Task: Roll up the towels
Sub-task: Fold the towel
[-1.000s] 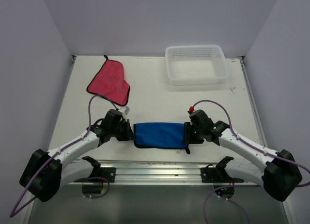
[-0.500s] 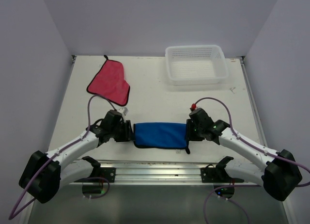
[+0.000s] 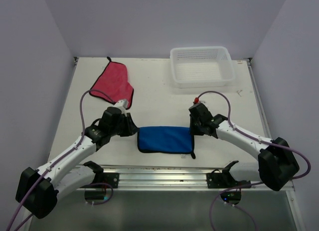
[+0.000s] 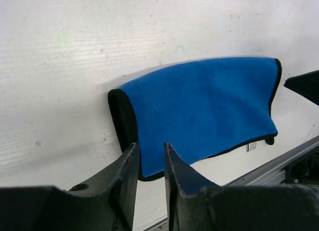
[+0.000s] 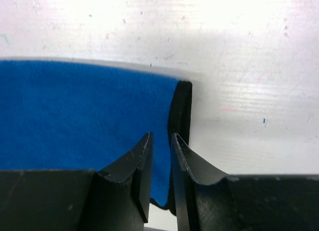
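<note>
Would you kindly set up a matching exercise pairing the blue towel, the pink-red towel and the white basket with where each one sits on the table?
Things:
1. blue towel
2. pink-red towel
3. white basket

Places on the table:
A. far side, right of the middle
B. near side, in the middle
C. far side, towards the left

Pairs: 1-B; 2-C; 3-A

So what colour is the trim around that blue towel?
Black. It edges the blue towel, clearest in the left wrist view.
</note>
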Robot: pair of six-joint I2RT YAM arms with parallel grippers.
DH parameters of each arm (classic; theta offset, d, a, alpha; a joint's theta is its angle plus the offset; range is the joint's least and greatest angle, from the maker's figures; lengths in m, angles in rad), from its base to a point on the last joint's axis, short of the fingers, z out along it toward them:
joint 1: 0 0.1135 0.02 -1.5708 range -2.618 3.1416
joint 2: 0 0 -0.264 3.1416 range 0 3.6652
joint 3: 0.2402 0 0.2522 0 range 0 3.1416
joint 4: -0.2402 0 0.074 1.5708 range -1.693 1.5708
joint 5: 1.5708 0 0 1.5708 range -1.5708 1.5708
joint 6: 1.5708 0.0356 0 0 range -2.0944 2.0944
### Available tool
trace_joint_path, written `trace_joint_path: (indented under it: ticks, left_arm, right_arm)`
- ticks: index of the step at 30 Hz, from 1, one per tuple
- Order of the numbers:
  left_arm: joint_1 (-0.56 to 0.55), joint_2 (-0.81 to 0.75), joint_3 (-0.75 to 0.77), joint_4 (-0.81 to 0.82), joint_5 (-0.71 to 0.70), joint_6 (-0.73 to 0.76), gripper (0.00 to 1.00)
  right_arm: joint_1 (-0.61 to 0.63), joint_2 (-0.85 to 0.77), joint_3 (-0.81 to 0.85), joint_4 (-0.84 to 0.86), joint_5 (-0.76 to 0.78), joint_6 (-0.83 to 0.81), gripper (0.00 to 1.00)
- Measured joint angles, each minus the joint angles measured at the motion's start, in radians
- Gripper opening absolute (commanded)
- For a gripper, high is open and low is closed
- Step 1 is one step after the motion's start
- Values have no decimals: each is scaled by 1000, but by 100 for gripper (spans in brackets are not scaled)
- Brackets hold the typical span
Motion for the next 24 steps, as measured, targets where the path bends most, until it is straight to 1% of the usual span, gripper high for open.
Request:
trace_joint_path:
  ticks: [3,5,7,11,14,20,24]
  left_arm:
    - [-11,7,-7,50,5,-2,24]
    - [-34,26,-14,82,5,-6,23]
    - [-69,60,-20,117,5,-11,20]
    - [-152,123,-54,178,5,-27,19]
    - [-191,168,-82,212,5,-41,17]
    - [-198,266,-117,234,-26,-45,15]
    - [-199,283,-122,238,-42,-47,15]
  right_arm:
    - [-12,45,18,23,8,-7,21]
    - [-23,74,22,43,10,-10,19]
    - [-42,103,23,61,7,-14,18]
    - [-87,152,23,93,-10,-19,17]
    - [-118,196,23,127,-19,-32,17]
    - [-145,258,40,174,-37,-54,16]
    - [-148,289,66,188,-36,-65,14]
